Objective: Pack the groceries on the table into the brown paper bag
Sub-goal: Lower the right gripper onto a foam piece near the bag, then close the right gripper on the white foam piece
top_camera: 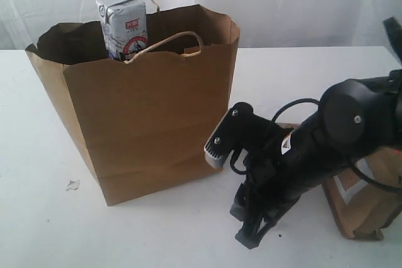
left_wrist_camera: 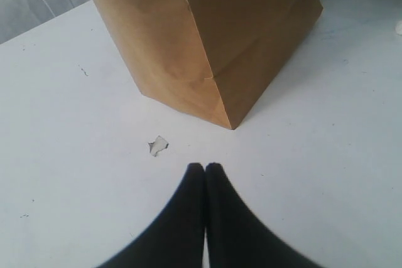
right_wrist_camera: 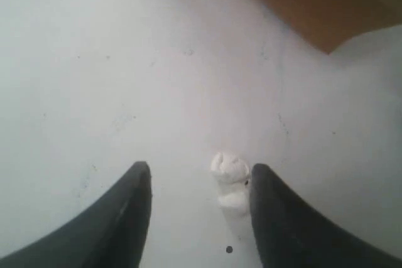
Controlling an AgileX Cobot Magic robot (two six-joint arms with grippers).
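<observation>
With right gripper [right_wrist_camera: 200, 171] half open, holding nothing, white lumps below its tips: could close short of those, or clip the bag [right_wrist_camera: 326, 4] ahead when swinging.

Matte black right arm [top_camera: 314, 149], rounded joint housing [top_camera: 342, 108] with silver screws, looping black cable [top_camera: 300, 100], tapered black fingers [right_wrist_camera: 125, 218]

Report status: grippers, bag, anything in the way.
Left gripper shut, empty. Right gripper open, empty, white lumps beneath. Paper bag upright, carton sticking out the top. Nothing blocking the bag mouth.
</observation>
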